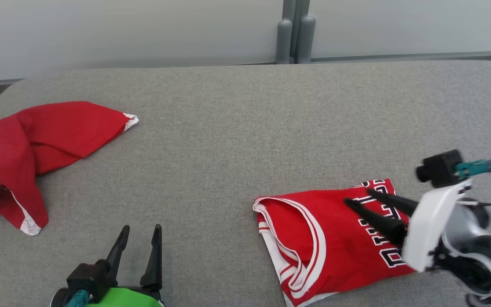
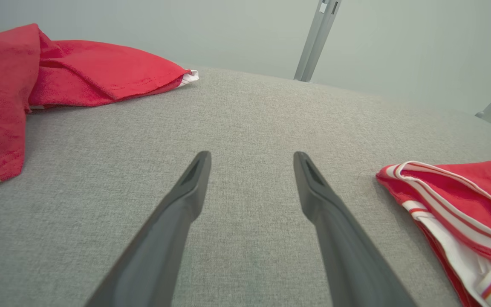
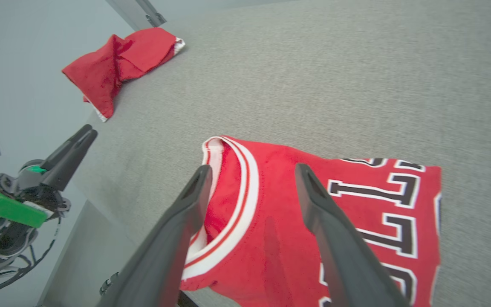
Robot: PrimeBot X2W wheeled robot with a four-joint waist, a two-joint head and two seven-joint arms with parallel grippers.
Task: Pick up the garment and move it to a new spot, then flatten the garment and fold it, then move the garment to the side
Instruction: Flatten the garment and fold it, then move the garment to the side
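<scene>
The red sleeveless basketball jersey (image 1: 335, 251) lies folded into a rough rectangle on the near right part of the grey fabric-covered table (image 1: 228, 149), close to its near edge. Its cloth is bright red. A broad white band with thin red stripes trims the curved opening, which faces left. The top layer lies fairly flat, and white-edged layers show underneath along the left and near sides.

Black block letters with white outlines run across the right part of the jersey. In the right wrist view two of them read as L. The others are cut off or hidden by the arm, so the whole word cannot be made out.

The right gripper (image 1: 358, 196) is over the lettered part of the jersey, its two long dark fingers spread apart with nothing between them. The tips do not touch the cloth. The left gripper (image 1: 141, 228) is at the near left above bare table, its fingers also wide apart.

A crumpled red garment with white trim (image 1: 36, 145) lies at the far left, well apart from the jersey.
</scene>
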